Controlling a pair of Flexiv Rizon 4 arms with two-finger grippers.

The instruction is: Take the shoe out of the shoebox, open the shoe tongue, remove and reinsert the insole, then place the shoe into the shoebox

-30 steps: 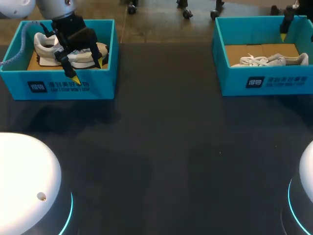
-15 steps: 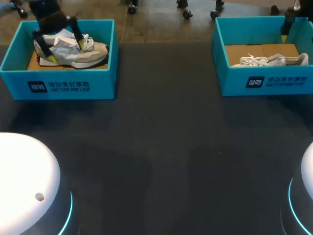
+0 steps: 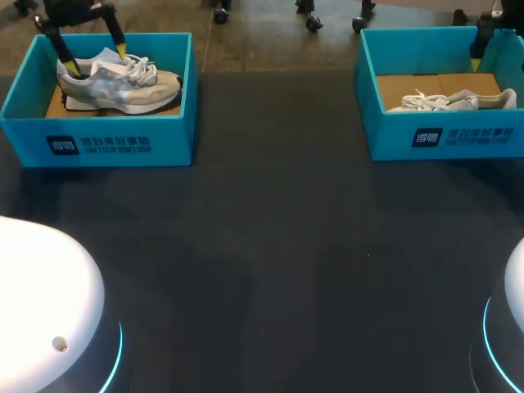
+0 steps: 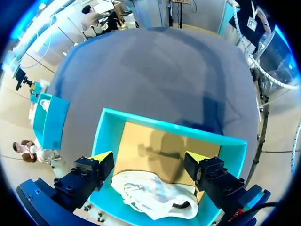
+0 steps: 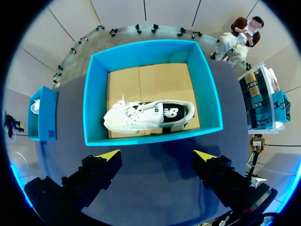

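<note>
Evidently the last step, putting the shoe back, is done for the left shoe: both shoes lie boxed and both tools are empty.

On the dark counter [image 3: 270, 246] two teal boxes stand well apart. The left shoebox [image 3: 98, 146] holds the left shoe [image 3: 123, 82] upright on its sole, toe toward the counter's middle. The right shoebox [image 3: 446, 139] holds the right shoe [image 3: 458, 101], which appears to stand on its sole. My left arm enters from the far left corner, and the left tool [image 3: 97, 57] hangs over that shoe's heel end with fingers wide apart. The right tool [image 5: 156, 156], also spread, hovers high with its box ahead of it. Next, I judge, the left tool must draw away, still open, and leave the shoe in the box.
</note>
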